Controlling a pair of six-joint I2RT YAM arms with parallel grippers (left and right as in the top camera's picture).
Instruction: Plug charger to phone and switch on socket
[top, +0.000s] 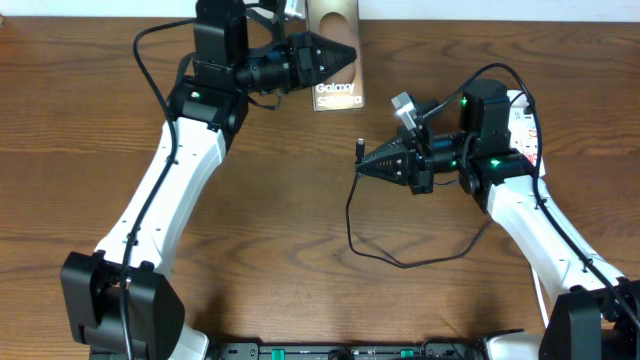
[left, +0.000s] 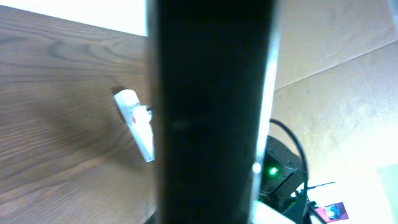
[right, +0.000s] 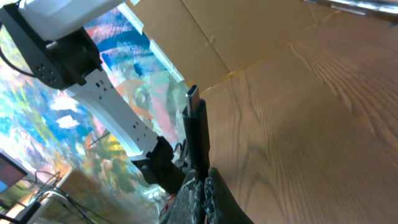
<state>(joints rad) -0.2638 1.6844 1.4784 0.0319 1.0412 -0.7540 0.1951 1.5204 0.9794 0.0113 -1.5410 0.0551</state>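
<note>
Currently right gripper (right: 200, 182) pinches charger (right: 198, 132) by stiff plug body (cable limp, light); left gripper (top: 343, 55) clamps phone (top: 337, 97), rigid, likely slick.

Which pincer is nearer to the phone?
Left. The left pincer grips the phone itself; the right pincer, holding the charger near its tip, sits apart from the phone, toward the robot's base and right side.
</note>
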